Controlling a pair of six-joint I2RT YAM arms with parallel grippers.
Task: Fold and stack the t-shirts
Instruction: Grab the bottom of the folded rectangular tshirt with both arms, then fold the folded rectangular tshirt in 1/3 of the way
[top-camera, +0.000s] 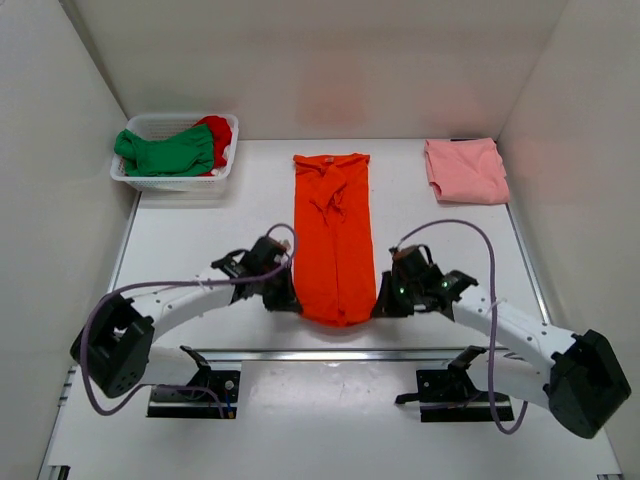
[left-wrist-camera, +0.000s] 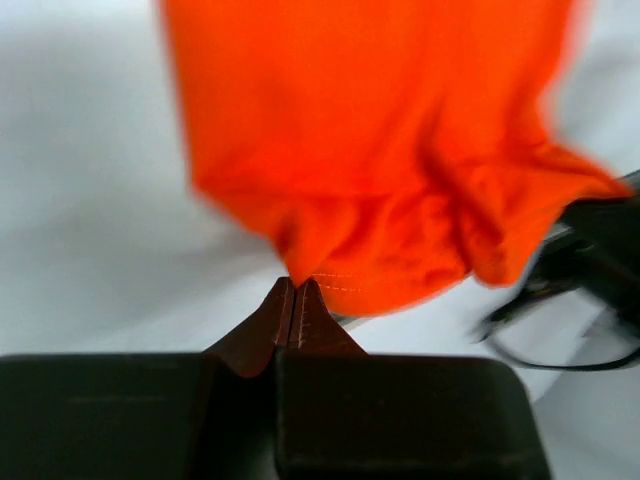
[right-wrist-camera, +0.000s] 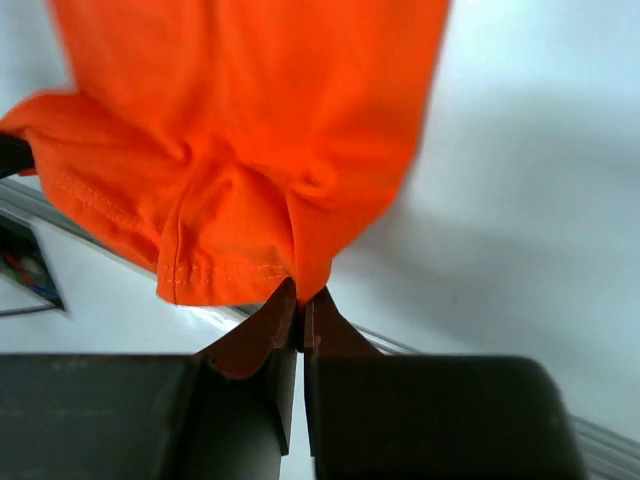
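Note:
The bright orange t-shirt (top-camera: 334, 235) lies as a long narrow strip down the middle of the table. My left gripper (top-camera: 288, 300) is shut on its near left hem corner (left-wrist-camera: 320, 270). My right gripper (top-camera: 381, 305) is shut on its near right hem corner (right-wrist-camera: 290, 265). The near end hangs lifted between them. The pale salmon pink t-shirt (top-camera: 465, 169) lies folded at the back right. The green t-shirt (top-camera: 165, 152) and the red t-shirt (top-camera: 216, 135) lie crumpled in the basket.
A white plastic basket (top-camera: 172, 182) stands at the back left. A metal rail (top-camera: 330, 352) runs along the near edge by the arm bases. White walls enclose the table on three sides.

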